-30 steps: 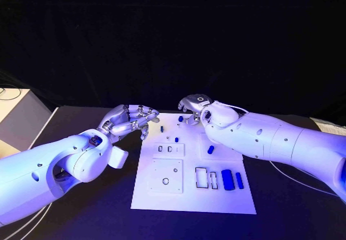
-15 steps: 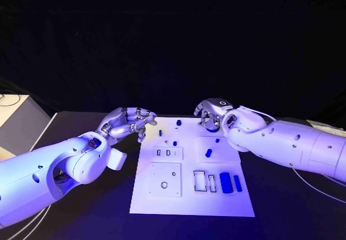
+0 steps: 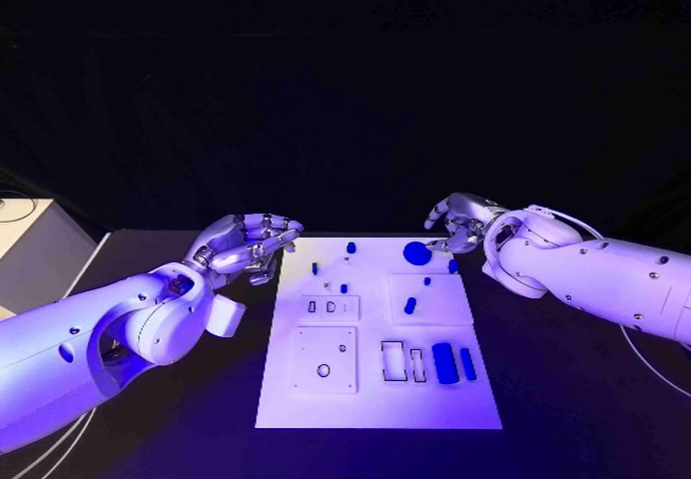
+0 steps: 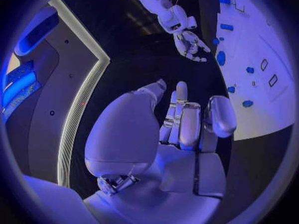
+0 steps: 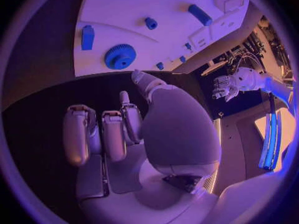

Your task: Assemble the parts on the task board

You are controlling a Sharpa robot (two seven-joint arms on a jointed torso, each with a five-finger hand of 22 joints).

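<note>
The white task board [image 3: 377,399] lies in the middle of the black table. A blue gear [image 3: 416,252] sits near its far edge, also seen as the gear [image 5: 120,56] and the gear [image 4: 221,58]. Small blue pegs [image 3: 350,247] stand nearby, a short blue piece [image 3: 410,305] lies on a raised square, and two long blue bars [image 3: 443,361] lie at the near right. My right hand [image 3: 461,220] hovers just past the board's far right corner, empty, fingers loosely bent and apart. My left hand [image 3: 253,244] hangs beside the far left corner, fingers curled in on nothing.
A blue block [image 5: 87,37] lies at the board's right edge near the gear. Recessed slots [image 3: 329,305] and a plate with a hole [image 3: 326,359] occupy the board's left half. A pale cabinet [image 3: 32,244] stands at the table's far left. Black table surrounds the board.
My right hand has moved right and away from the board's far edge, uncovering the blue gear it was over. The left hand has stayed curled at the left corner.
</note>
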